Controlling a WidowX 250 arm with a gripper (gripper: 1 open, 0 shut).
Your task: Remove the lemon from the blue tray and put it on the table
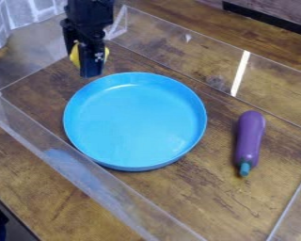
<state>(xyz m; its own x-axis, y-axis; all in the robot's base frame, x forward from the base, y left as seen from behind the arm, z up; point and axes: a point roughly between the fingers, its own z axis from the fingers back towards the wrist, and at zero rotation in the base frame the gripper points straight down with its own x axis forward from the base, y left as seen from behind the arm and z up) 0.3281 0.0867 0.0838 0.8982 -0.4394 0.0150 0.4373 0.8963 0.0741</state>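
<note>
The claw (90, 68) is clenched on the lemon (75, 56), just outside the far-left rim of the blue tray (134, 122), toward the tabletop's (38, 94) far-left corner. Only part of the yellow fruit shows between and behind the dark fingers, so I cannot tell how firmly it is seated, nor whether it clears the wood or touches it. The fruit being smooth and rounded, a lopsided pinch could let it squirt out, and if released from any height it would probably roll, perhaps back against the tray. Farther left, the clear barrier (18, 61) stands near the arm along that edge; drifting that way could knock the claw or the lemon against it. Bare wood lies between barrier and tray, a narrowish strip that should do for a low, gentle release. Swinging back to the right would risk catching the tray's raised rim. Beyond the tray, near the right edge, the purple eggplant (250, 139) lies well apart from the claw, with open planks between it and the tray, so it hardly threatens this placement.
</note>
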